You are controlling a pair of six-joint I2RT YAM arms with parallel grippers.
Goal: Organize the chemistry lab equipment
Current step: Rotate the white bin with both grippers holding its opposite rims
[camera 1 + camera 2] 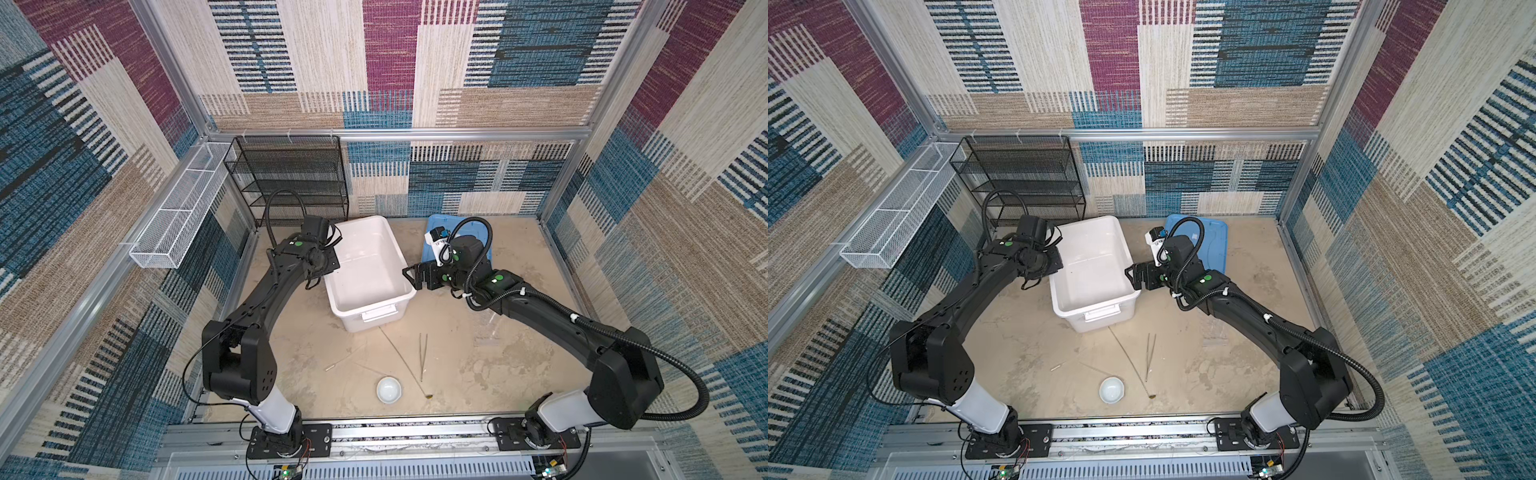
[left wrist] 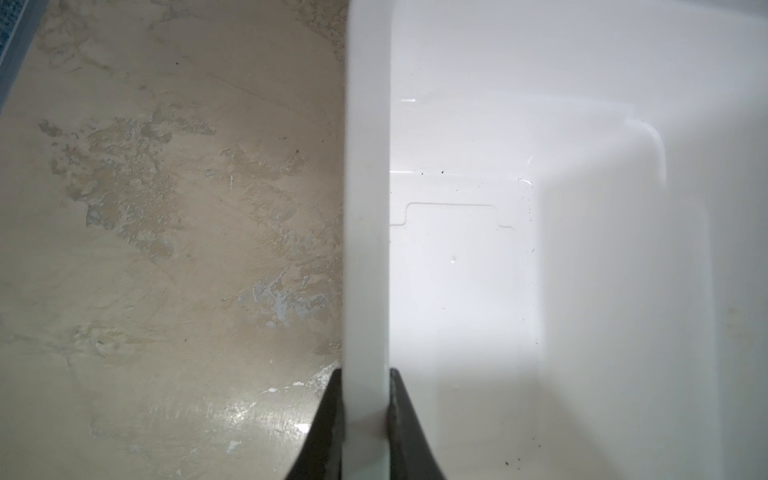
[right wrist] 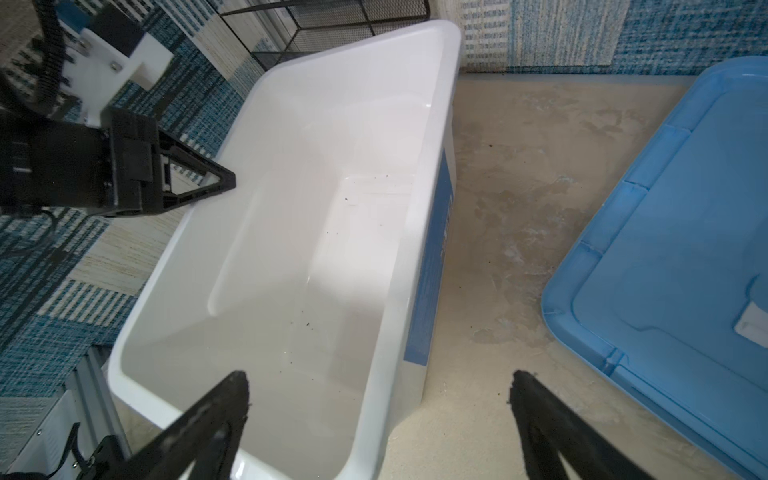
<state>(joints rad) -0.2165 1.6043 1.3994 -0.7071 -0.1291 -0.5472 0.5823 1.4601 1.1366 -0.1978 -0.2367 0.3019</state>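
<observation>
Tweezers (image 1: 423, 355), a long thin spoon (image 1: 404, 360) and a small white dish (image 1: 389, 390) are well apart from both my claws. My left claw (image 2: 365, 374) is clamped on the rim of the white tub (image 2: 365, 208), one finger inside and one outside. My right claw (image 3: 379, 380) is spread wide across the tub's other long rim and grips nothing. A blue lid (image 3: 665, 249) lies flat beside that claw. All three tools lie on the worktop (image 1: 478, 365) in front of the tub.

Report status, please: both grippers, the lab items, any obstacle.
Left gripper shut on white tub rim. Right gripper open, over the opposite rim. Tweezers, spoon, dish lie on table, outside tub. No obstacle seen.
</observation>
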